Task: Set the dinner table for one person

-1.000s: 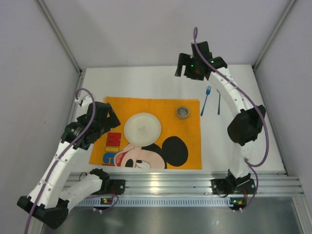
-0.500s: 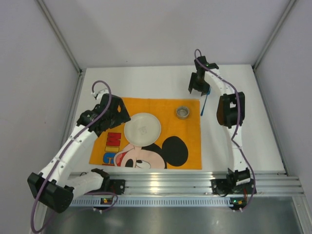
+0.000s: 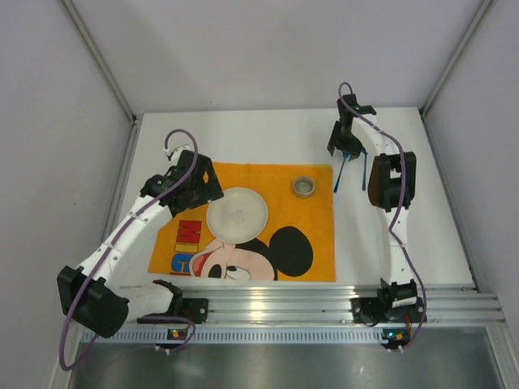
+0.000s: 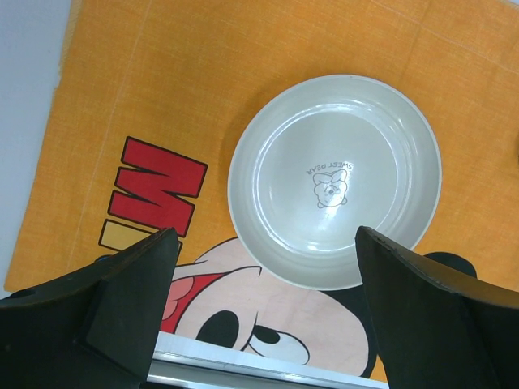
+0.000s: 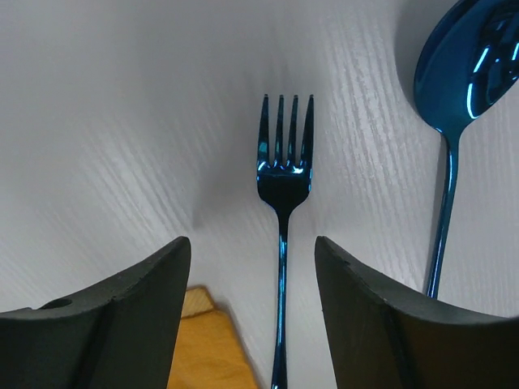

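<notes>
Right wrist: right gripper [image 5: 251,243] spread wide above dinner table [image 5: 122,97], fork [image 5: 284,182] between jaws.

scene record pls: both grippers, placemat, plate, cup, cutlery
left gripper: open, above the plate
right gripper: open, over the fork, handle between its fingers
table: white
placemat: orange, Mickey Mouse print, flat on table
plate: pale, empty, on placemat
cup: small, grey, near placemat's far right corner
fork: blue, on table right of placemat
spoon: blue, right of fork, parallel
</notes>
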